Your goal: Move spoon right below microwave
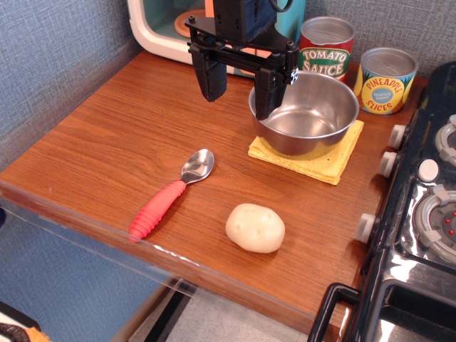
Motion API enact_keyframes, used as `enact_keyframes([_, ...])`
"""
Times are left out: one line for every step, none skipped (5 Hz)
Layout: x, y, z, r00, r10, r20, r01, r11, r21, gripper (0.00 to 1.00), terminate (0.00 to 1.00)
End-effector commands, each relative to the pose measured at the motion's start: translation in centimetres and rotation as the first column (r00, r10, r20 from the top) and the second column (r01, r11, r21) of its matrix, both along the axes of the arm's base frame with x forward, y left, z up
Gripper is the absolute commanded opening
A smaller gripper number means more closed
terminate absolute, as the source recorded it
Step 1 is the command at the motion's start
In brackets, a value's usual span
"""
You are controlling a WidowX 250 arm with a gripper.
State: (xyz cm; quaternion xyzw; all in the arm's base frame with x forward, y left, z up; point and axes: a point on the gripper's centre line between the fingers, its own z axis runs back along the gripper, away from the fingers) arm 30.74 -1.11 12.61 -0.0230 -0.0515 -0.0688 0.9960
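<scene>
In the single view, we are observing the gripper (239,91) hanging in the upper middle of the frame, its two dark fingers (211,77) standing well apart and holding nothing. We are noting the spoon (171,194) lying flat on the wooden surface (100,135) in the lower left-centre of the frame, its silver bowl pointing toward the upper right and its ribbed red handle reaching down to the surface's near edge. The microwave (160,32) is sitting at the top of the frame, partly hidden behind the gripper, well apart from the spoon. We are recording a potato (255,228) just right of the spoon, a steel bowl (306,117) resting on a yellow cloth (317,165), a tomato sauce can (326,46) and a pineapple can (385,80) behind them, and a toy stove (420,214) at the right edge.
</scene>
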Motion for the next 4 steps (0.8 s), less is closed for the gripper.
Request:
enact_keyframes([0.0, 0.0, 0.0, 1.000, 0.000, 0.000, 0.000, 1.000, 0.000, 1.00, 0.00])
enact_keyframes([-1.2, 0.4, -0.8, 1.000, -0.005, -0.003, 0.005, 1.000, 0.002, 1.00, 0.00])
enact_keyframes([-2.5, 1.4, -1.7, 1.000, -0.001, 0.006, 0.001, 1.000, 0.020, 1.00, 0.00])
enact_keyframes([-4.7, 3.4, -4.0, 1.000, 0.011, 0.029, -0.013, 0.998, 0.066, 1.00, 0.00])
